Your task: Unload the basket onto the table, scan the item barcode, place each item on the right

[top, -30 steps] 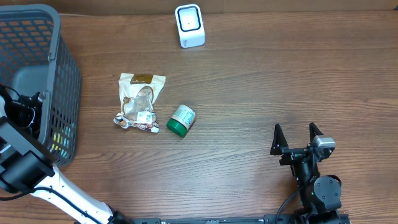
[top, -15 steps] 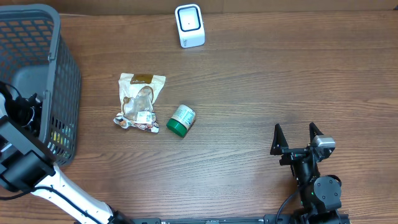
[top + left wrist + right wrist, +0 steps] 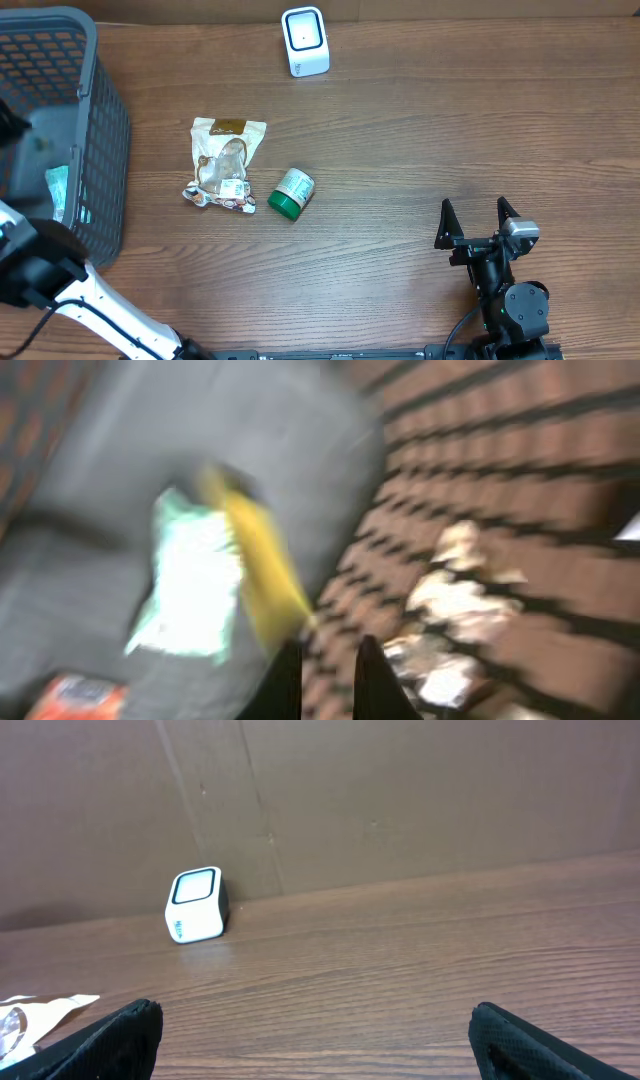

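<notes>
My left gripper (image 3: 325,645) is inside the grey mesh basket (image 3: 95,60). Its jaws are slightly apart, and the yellow edge of a green-and-yellow packet (image 3: 195,575) ends just short of the fingertips. The wrist view is smeared by motion. From overhead the packet (image 3: 55,190) shows as a teal blur in the basket. The white barcode scanner (image 3: 304,40) stands at the table's far edge, and the right wrist view also shows the scanner (image 3: 197,904). My right gripper (image 3: 478,212) rests open near the front right, nothing between its fingers (image 3: 130,1035).
A crinkled brown snack bag (image 3: 225,165) and a green-capped can (image 3: 292,193) lie on the table right of the basket. A red item (image 3: 75,695) lies on the basket floor. The snack bag (image 3: 450,600) shows through the mesh.
The left arm has swung quickly inside the basket, uncovering the teal packet. The right arm has not moved.
</notes>
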Available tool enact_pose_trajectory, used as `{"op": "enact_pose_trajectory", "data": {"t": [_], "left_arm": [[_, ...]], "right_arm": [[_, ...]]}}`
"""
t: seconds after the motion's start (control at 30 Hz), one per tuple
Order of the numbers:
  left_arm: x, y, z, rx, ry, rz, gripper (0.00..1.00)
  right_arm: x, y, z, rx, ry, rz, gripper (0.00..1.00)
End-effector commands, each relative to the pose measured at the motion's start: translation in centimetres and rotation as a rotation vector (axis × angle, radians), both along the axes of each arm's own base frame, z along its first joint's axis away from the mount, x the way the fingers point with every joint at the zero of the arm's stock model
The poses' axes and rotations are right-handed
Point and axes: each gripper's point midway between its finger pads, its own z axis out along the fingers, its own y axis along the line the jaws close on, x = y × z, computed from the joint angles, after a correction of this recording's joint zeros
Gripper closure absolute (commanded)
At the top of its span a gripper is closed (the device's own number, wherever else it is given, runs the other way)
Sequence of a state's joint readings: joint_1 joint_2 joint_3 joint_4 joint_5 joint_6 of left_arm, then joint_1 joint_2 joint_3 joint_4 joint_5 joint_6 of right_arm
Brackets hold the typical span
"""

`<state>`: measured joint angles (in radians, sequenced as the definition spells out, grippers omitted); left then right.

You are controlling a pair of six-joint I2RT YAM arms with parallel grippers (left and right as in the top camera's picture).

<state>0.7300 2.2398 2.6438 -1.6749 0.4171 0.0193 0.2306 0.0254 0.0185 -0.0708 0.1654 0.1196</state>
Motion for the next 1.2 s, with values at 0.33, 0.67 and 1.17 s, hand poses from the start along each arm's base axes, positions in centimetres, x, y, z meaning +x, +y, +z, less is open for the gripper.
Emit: {"op": "enact_pose_trajectory", "data": {"t": [0.33,0.67,1.17], "left_arm": [[-4.1,-16.8,24.4,0.233,-0.657,-0.276,0.96],[-7.5,-25.8,26.5,0.248,-0.716,-0.474,0.0],[-6.8,-27.8,25.6,0.207,-0.695,-0.54,0.0]], "right_arm": [[0.1,-0.2,-0.4,0.003,0.005,-0.015,0.0],[0.1,-0.2,-0.4,0.003,0.005,-0.015,0.0],[0.1,-0.2,-0.4,0.003,0.005,-0.015,0.0]]}}
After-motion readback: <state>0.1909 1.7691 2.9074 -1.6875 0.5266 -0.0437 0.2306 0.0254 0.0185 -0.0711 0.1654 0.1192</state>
